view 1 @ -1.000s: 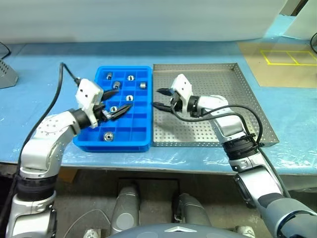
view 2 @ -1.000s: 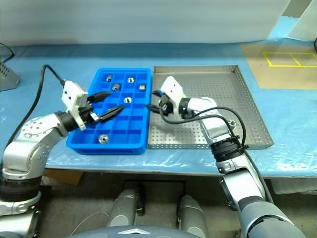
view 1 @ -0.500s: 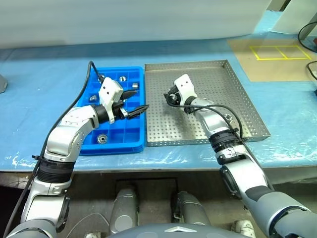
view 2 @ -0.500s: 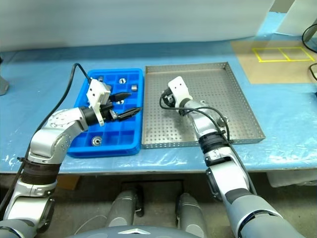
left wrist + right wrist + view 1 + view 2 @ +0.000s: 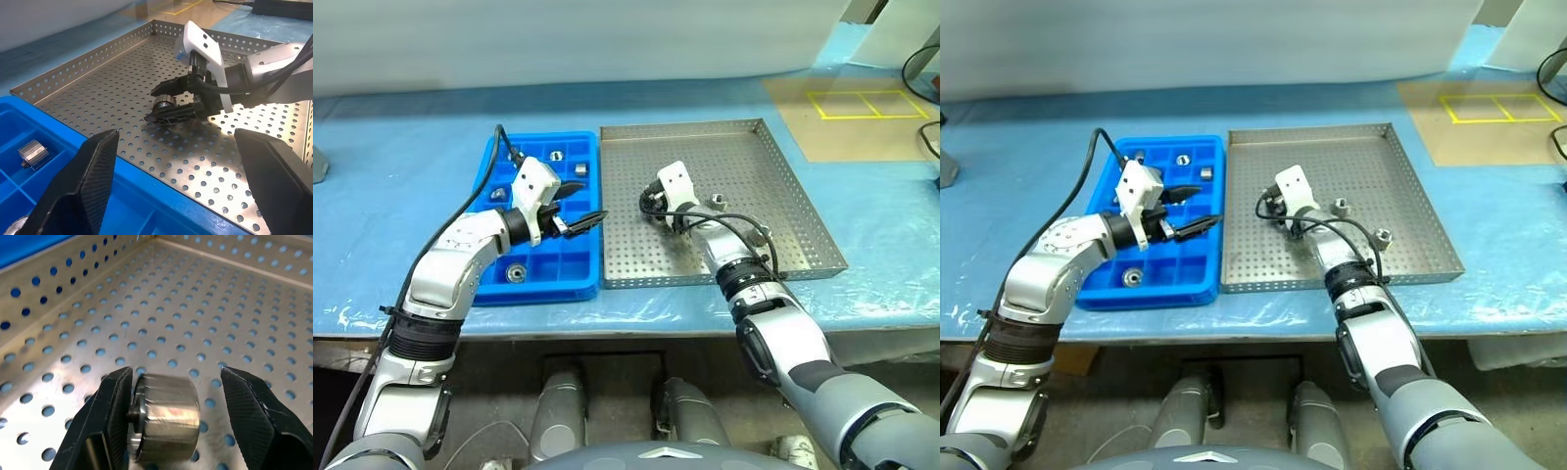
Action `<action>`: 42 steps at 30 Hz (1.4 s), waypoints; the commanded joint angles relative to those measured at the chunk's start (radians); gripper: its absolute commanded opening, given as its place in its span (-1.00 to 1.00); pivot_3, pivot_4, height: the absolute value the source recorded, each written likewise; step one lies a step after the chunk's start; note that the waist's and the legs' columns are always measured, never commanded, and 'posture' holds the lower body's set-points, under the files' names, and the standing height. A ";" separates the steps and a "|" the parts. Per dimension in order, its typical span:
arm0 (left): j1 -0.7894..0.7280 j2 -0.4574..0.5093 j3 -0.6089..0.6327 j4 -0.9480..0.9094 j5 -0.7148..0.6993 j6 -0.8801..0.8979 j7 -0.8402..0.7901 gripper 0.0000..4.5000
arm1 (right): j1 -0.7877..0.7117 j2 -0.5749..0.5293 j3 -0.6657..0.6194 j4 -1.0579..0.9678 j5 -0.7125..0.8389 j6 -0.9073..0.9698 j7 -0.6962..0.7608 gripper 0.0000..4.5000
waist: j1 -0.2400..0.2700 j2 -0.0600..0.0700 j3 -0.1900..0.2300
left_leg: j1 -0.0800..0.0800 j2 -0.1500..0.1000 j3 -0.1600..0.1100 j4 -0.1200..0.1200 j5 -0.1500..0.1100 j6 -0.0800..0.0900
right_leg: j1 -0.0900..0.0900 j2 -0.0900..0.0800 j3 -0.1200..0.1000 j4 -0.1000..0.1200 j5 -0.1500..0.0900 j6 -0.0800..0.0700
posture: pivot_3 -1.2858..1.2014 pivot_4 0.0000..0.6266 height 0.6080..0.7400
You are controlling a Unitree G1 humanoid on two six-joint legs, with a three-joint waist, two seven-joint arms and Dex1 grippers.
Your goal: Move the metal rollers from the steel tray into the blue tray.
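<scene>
One metal roller (image 5: 164,423) sits on the steel tray (image 5: 783,166) at frame centre, between the right claw's (image 5: 168,105) parted fingers; the left claw (image 5: 579,208) gapes empty over the blue tray (image 5: 505,155).

The head's two eyes look down from above the near table edge, sharing the blue tray (image 5: 543,215) and steel tray (image 5: 783,186). The right wrist camera sits low, close over the steel tray's floor.
</scene>
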 commanded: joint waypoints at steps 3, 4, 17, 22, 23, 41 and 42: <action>-0.014 0.005 0.011 -0.023 0.004 -0.007 0.004 0.79 | 0.000 0.002 -0.013 -0.014 0.001 -0.015 0.005 0.29 | 0.000 0.000 0.000 | 0.000 0.001 0.000 0.000 0.000 0.000 | 0.000 0.000 0.000 0.000 0.000 0.000 | 0.01 -0.52 1.00; -0.015 0.004 0.009 -0.022 0.005 -0.007 0.005 0.80 | 0.003 0.001 -0.013 -0.017 0.003 -0.018 0.013 0.21 | 0.000 0.000 0.000 | 0.000 0.001 0.000 0.000 0.000 0.000 | 0.000 0.000 0.000 0.000 0.000 0.000 | 0.01 -0.52 1.00; -0.019 0.013 0.027 -0.020 0.012 -0.013 0.003 0.80 | 0.025 0.000 0.011 -0.159 0.002 0.005 0.098 -0.45 | 0.000 0.000 0.000 | 0.000 0.001 0.000 0.000 0.000 0.000 | 0.000 0.000 0.000 0.000 0.000 0.000 | 0.02 -0.52 1.00; -0.003 0.089 0.102 -0.019 0.016 -0.040 -0.005 0.80 | 0.065 -0.004 0.080 -0.439 0.059 0.057 0.316 -0.45 | -0.002 0.000 0.000 | 0.000 0.002 0.000 -0.002 0.000 0.000 | -0.001 0.001 0.000 0.000 0.000 0.000 | 0.05 -0.52 1.00; 0.005 0.106 0.117 -0.025 0.013 -0.045 -0.012 0.80 | 0.075 -0.005 0.093 -0.491 0.075 0.069 0.359 -0.45 | -0.002 0.000 0.000 | 0.000 0.002 0.000 -0.002 0.000 0.000 | -0.001 0.002 0.000 0.000 -0.001 -0.001 | 0.06 -0.52 1.00; 0.523 0.260 0.456 -0.384 -0.194 0.161 -0.042 0.80 | -0.019 0.178 0.236 -0.299 0.019 -0.026 0.466 -0.45 | 0.045 -0.005 -0.001 | -0.001 0.004 -0.001 -0.011 0.000 0.000 | -0.005 0.002 -0.006 -0.002 -0.005 -0.008 | 0.30 -0.52 1.00; 0.558 0.261 0.466 -0.406 -0.201 0.167 -0.044 0.80 | -0.021 0.185 0.240 -0.283 0.011 -0.034 0.462 -0.45 | 0.060 -0.004 0.000 | -0.001 0.005 -0.001 -0.012 0.000 -0.001 | -0.005 0.002 -0.007 -0.002 -0.005 -0.009 | 0.31 -0.52 1.00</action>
